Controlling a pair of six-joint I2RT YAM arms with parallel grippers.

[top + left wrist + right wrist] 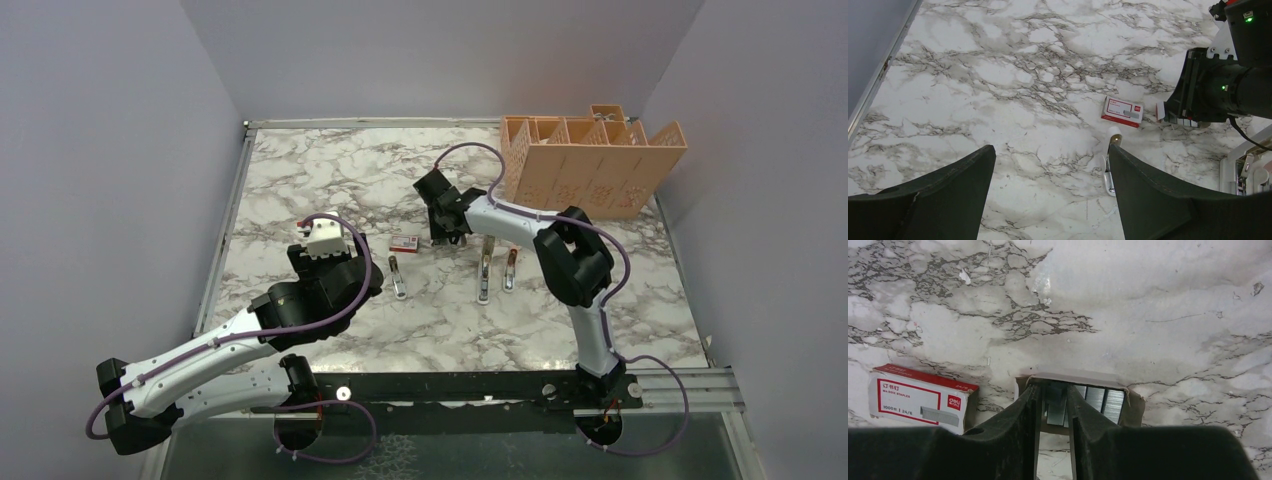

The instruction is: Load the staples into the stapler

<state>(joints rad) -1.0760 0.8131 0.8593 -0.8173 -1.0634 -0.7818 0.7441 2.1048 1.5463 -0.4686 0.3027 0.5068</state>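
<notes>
The marble table (300, 180) carries an orange organiser (590, 165) at the upper right of the top view, clear of the work. Three slim silvery pieces (484, 278) lie side by side in the lower middle, judged laid out within reach of both arms; any may be the tool to be loaded. The red-and-white box (923, 397) sits at the left of the right wrist view. Its grey tray (1133, 407) lies apart at centre, exposing the staples (1113, 402).

The right gripper (1054, 402) is narrowed around one strip in the tray, apparently about to pinch it. The left gripper (1050, 152) hangs wide apart, holding nothing, judged to be on standby.
</notes>
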